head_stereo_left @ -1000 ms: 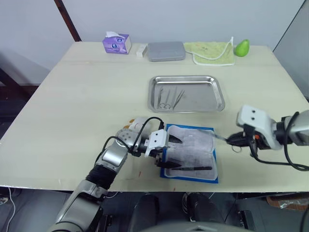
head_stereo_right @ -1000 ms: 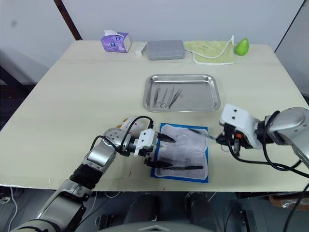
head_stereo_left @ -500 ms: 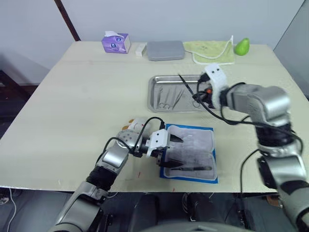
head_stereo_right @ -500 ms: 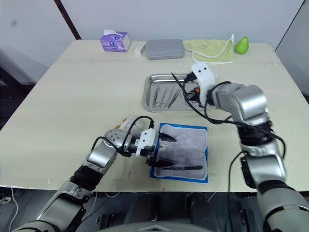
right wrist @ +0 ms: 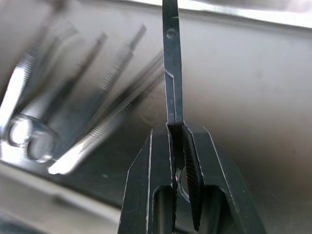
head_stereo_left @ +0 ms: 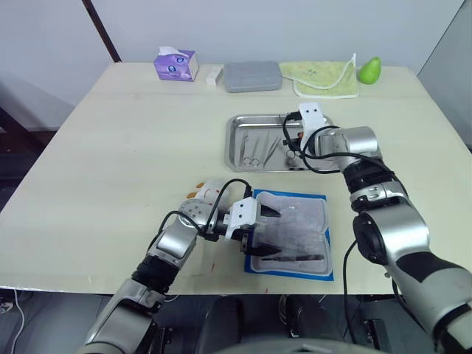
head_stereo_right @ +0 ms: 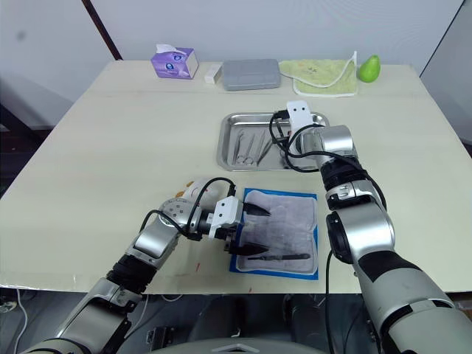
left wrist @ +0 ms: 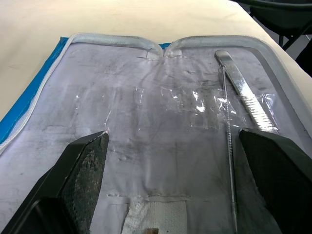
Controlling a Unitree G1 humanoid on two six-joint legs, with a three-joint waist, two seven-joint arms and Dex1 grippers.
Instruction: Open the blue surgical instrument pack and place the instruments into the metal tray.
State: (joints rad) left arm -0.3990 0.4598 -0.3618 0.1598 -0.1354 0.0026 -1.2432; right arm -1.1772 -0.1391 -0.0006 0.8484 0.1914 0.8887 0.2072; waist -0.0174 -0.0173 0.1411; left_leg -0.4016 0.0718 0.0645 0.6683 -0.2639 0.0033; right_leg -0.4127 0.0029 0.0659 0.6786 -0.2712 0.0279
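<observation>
The blue surgical instrument pack (head_stereo_left: 291,233) lies open near the table's front edge, clear inner face up. My left gripper (head_stereo_left: 267,232) stands open over its left edge, one finger (left wrist: 84,168) on each side of the clear face. Flat forceps (left wrist: 245,93) and a thin probe (left wrist: 229,161) still lie in the pack. The metal tray (head_stereo_left: 324,158) sits behind it with a few instruments (head_stereo_left: 258,148) at its left. My right gripper (head_stereo_left: 290,140) hangs low over the tray's middle, shut on a thin dark instrument (right wrist: 170,73) that points at the tray floor.
Along the back edge stand a purple tissue box (head_stereo_left: 177,65), a small white block (head_stereo_left: 215,76), a grey rounded case (head_stereo_left: 253,76), a green cloth (head_stereo_left: 324,80) and a green pear-shaped object (head_stereo_left: 369,71). The table's left half is bare wood.
My right arm swung from the right of the pack up to the tray, carrying the instrument, and has come lower over the tray floor. The left gripper stayed on the pack.
</observation>
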